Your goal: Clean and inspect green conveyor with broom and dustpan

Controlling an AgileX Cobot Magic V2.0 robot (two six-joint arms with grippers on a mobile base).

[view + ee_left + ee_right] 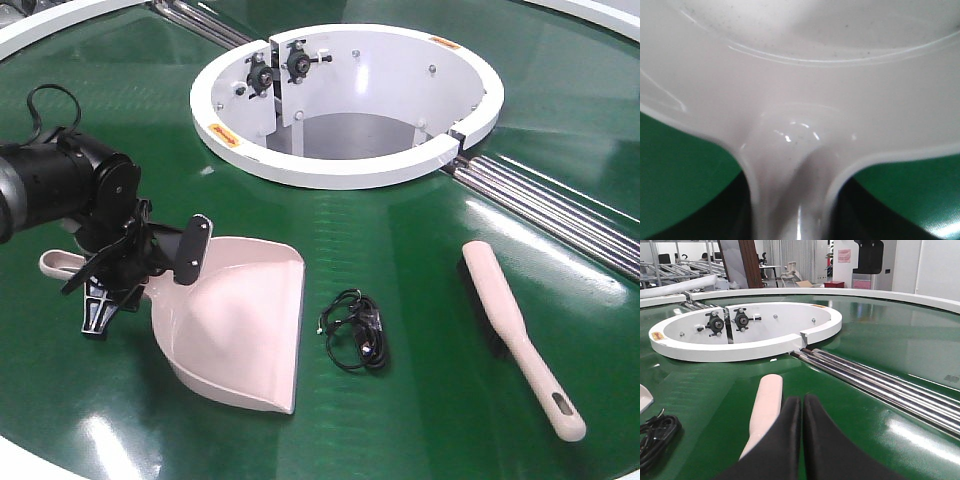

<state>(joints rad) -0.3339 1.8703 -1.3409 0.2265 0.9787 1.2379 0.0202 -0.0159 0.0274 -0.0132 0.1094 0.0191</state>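
Jaws of left gripper point(146, 280): closed on the handle of the dustpan point(245, 320), gripping it. Jaws of right gripper point(802, 399): pressed together, empty.

Front view. Dustpan lies flat on the conveyor point(400, 420), toward its near left edge, mouth facing right. Black cable point(357, 332) is coiled just beside the mouth. Broom point(515, 335) lies toward the near right edge, well apart from the dustpan, slotted end nearest. White hub point(340, 178) and steel rails point(545, 205) sit behind. Right gripper not shown.

Left wrist view. Dustpan point(800, 75) neck fills the frame; dark fingers seen at the bottom, on both sides of it. Judged thin, light, stiff plastic that is likely to slide on the glossy conveyor. Hold it by the handle, close to the neck.

Right wrist view. Closed fingers hang over the broom point(766, 410); they do not touch it. Cable point(657, 435) at lower left. Only this view shows the right fingers; only the front view shows both tools whole. Broom judged light and rigid; grip mid-handle.
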